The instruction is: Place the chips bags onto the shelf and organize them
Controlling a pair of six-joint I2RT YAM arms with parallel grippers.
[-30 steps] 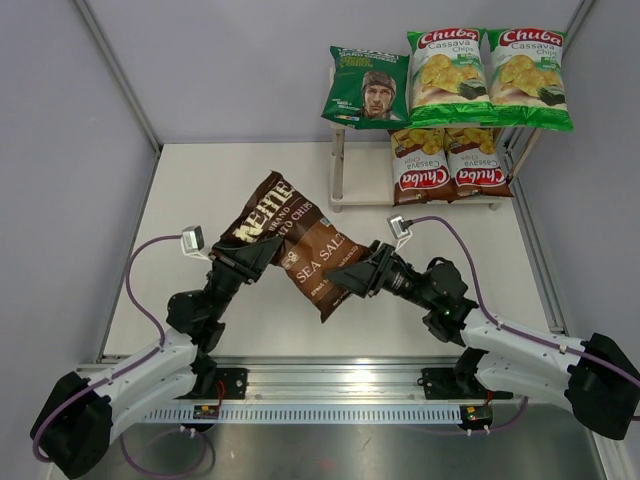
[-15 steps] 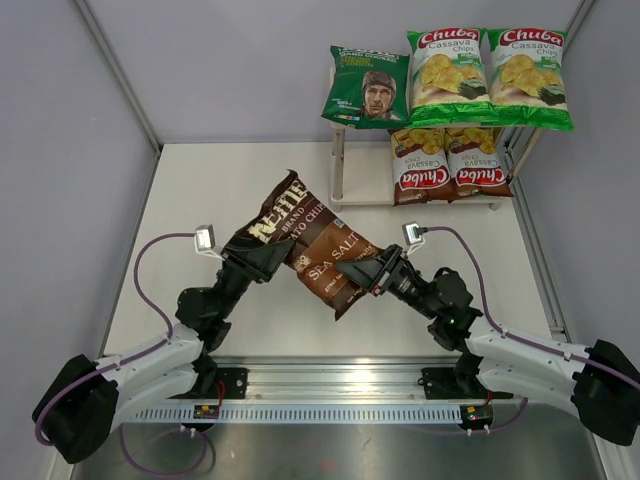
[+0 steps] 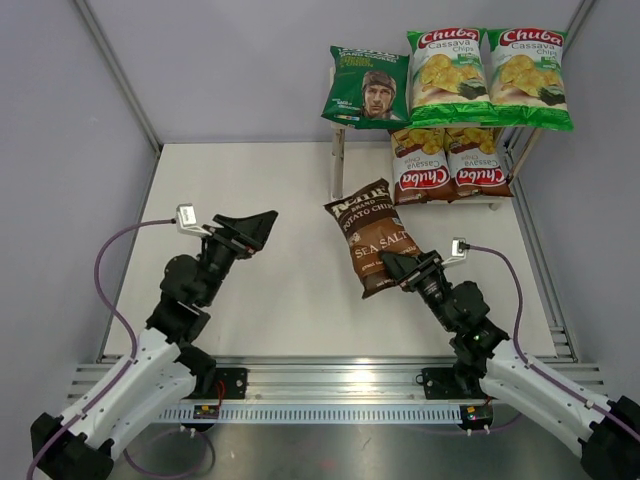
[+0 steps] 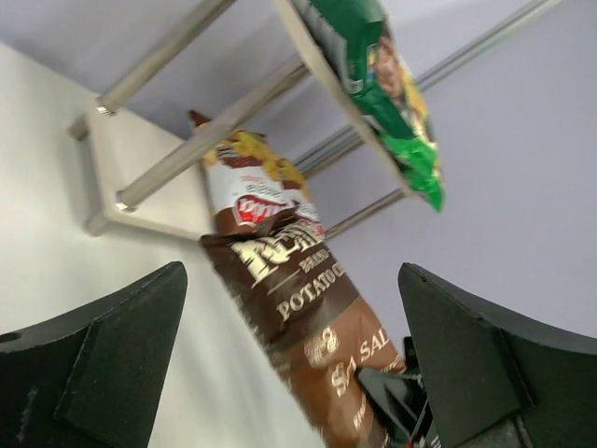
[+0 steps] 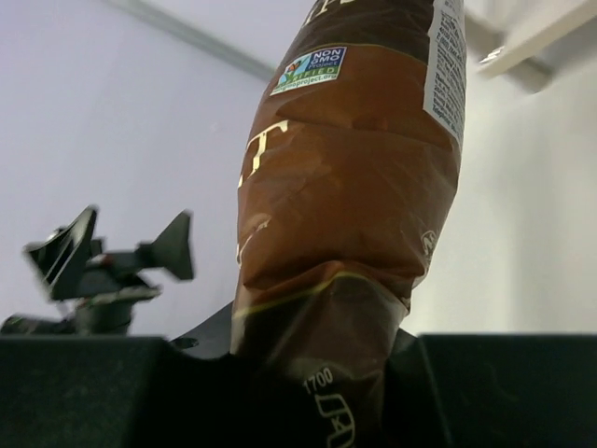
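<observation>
5 chips bags (image 3: 446, 75) on shelf (image 3: 360, 165) upper right; Sea Salt bag (image 3: 375, 238), prob last, pinched in right gripper (image 3: 398, 268); left gripper (image 3: 262, 228) wide, empty.

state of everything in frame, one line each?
shelf, upright, lower tier's left part bare.
right tool, shut on Sea Salt bag.
Sea Salt bag, held by its bottom end, off the shelf.
left tool, open, empty, apart from the bag.
REAL bag, on the top tier, left end.
green Chuba bags, side by side on the top tier.
brown Chuba bags, side by side on the lower tier.
</observation>
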